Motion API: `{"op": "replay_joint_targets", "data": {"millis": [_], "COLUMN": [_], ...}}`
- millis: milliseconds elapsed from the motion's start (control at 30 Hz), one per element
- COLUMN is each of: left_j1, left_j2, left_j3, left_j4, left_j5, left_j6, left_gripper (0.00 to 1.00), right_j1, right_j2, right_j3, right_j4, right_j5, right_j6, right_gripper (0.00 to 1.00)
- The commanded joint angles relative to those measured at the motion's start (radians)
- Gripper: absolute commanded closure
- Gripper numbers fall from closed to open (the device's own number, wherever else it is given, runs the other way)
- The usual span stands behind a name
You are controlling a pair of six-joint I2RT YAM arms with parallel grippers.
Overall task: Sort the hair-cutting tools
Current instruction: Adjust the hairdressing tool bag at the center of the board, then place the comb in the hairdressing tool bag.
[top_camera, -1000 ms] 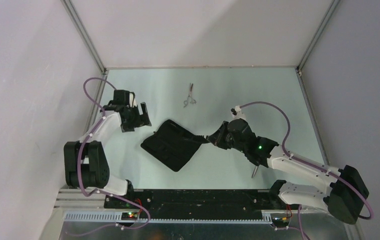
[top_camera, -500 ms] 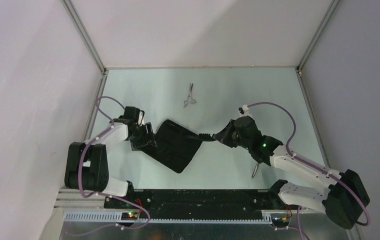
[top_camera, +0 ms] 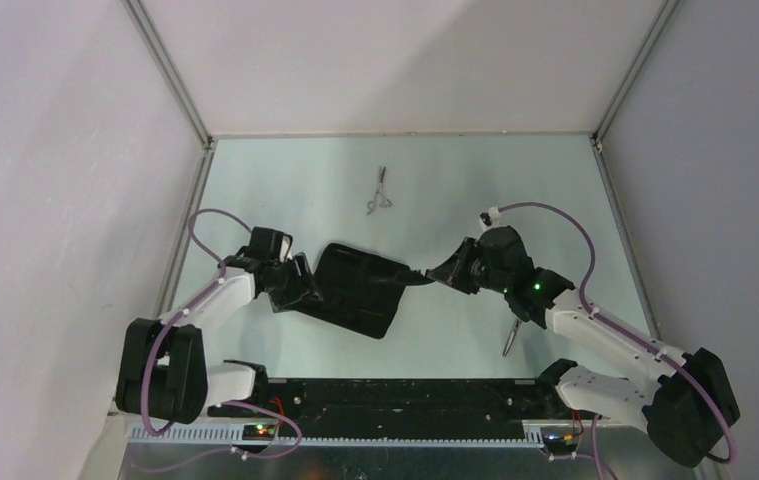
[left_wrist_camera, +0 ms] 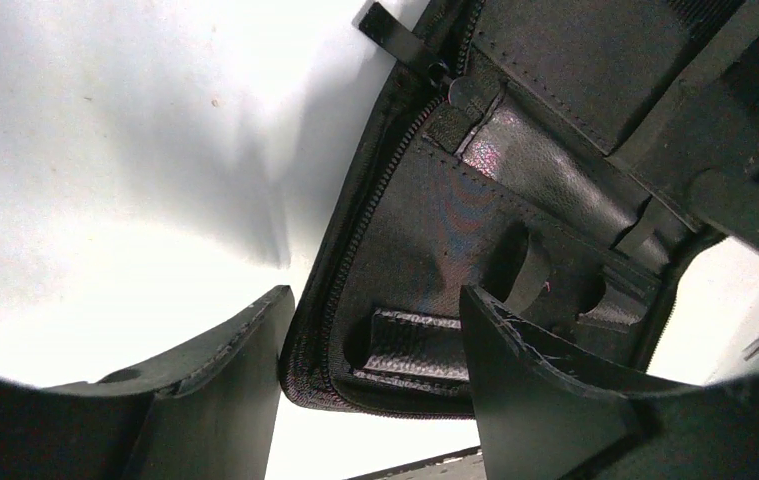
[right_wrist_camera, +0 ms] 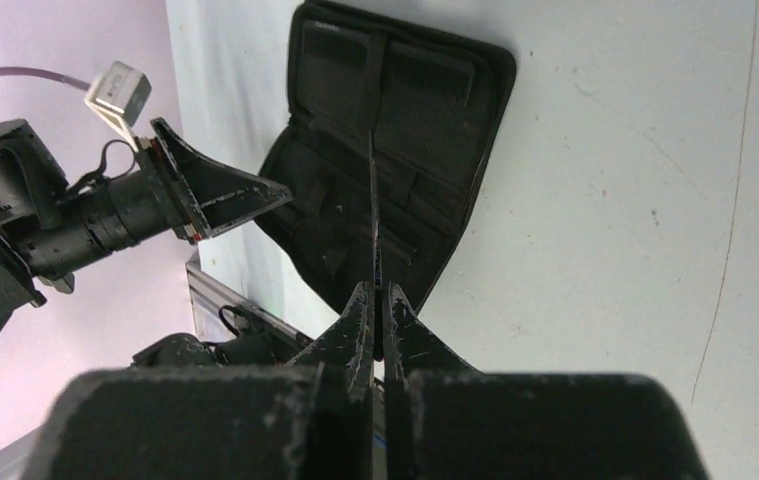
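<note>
The black case (top_camera: 360, 295) lies open in the middle of the table. My left gripper (top_camera: 300, 285) is at its left corner. In the left wrist view the jaws (left_wrist_camera: 375, 300) straddle that corner, with the left finger (left_wrist_camera: 225, 380) against the zipper edge of the case (left_wrist_camera: 555, 120). My right gripper (top_camera: 433, 275) is shut on a slim black comb (top_camera: 410, 273), whose tip reaches over the case's right edge. In the right wrist view the comb (right_wrist_camera: 373, 200) runs edge-on from the gripper (right_wrist_camera: 377, 290) over the open case (right_wrist_camera: 435, 110). One pair of silver scissors (top_camera: 379, 193) lies far back. Another pair of scissors (top_camera: 508, 340) lies by the right arm.
Grey walls with metal rails (top_camera: 170, 95) close the table on three sides. The black base rail (top_camera: 385, 395) runs along the near edge. The left gripper's body (right_wrist_camera: 205, 195) shows in the right wrist view beside the case.
My left gripper came down and right from the back left onto the case's left corner and narrowed its jaws. The case turned and slid slightly right. The right arm shifted right with the comb.
</note>
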Motion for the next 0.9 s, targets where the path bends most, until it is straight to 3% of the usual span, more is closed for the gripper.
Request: {"op": "replay_joint_targets", "data": {"millis": [0, 267, 467, 633, 867], "left_j1": [-0.017, -0.024, -0.039, -0.042, -0.043], "left_j2": [-0.017, 0.028, 0.032, 0.035, 0.044], "left_j3": [-0.017, -0.029, -0.027, -0.026, -0.011], "left_j4": [0.045, 0.065, 0.061, 0.053, 0.043], "left_j5": [0.037, 0.052, 0.057, 0.055, 0.046], "left_j6": [-0.038, -0.048, -0.049, -0.051, -0.051], "left_gripper": [0.37, 0.41, 0.52, 0.62, 0.64], "right_j1": [0.002, -0.053, -0.064, -0.104, -0.172], "right_j2": [0.031, 0.101, 0.173, 0.135, 0.094], "right_j3": [-0.009, -0.099, -0.100, -0.100, -0.043], "right_j4": [0.028, 0.147, 0.175, 0.112, -0.050], "right_j5": [-0.050, 0.003, 0.004, 0.040, -0.013], "right_j6": [0.010, 0.048, 0.013, -0.027, -0.138], "right_gripper": [1.00, 1.00, 1.00, 1.00, 1.00]}}
